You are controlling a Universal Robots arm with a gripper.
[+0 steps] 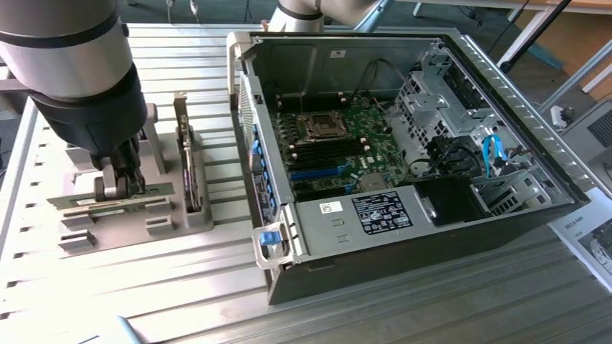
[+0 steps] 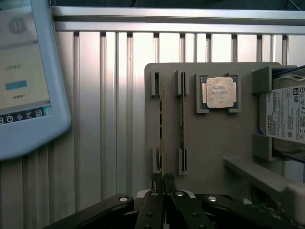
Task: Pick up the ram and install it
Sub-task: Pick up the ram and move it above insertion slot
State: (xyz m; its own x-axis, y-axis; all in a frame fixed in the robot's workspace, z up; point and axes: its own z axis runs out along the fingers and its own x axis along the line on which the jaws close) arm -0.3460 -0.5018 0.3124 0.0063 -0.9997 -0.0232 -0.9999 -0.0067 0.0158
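- Gripper (image 2: 163, 181) fingers, closest to your wrist camera, are pinched narrow on the ram (image 2: 161, 119).
- You'll see the ram held on edge just above the gray tray (image 2: 209, 138), near the computer case (image 1: 402, 236).

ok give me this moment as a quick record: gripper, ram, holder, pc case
gripper: down at the holder, shut on the ram
ram: on edge, held just above the holder's slot
grey holder: carries a processor chip and a hard drive
pc case: side open, motherboard exposed, on the exterior view's right of the holder
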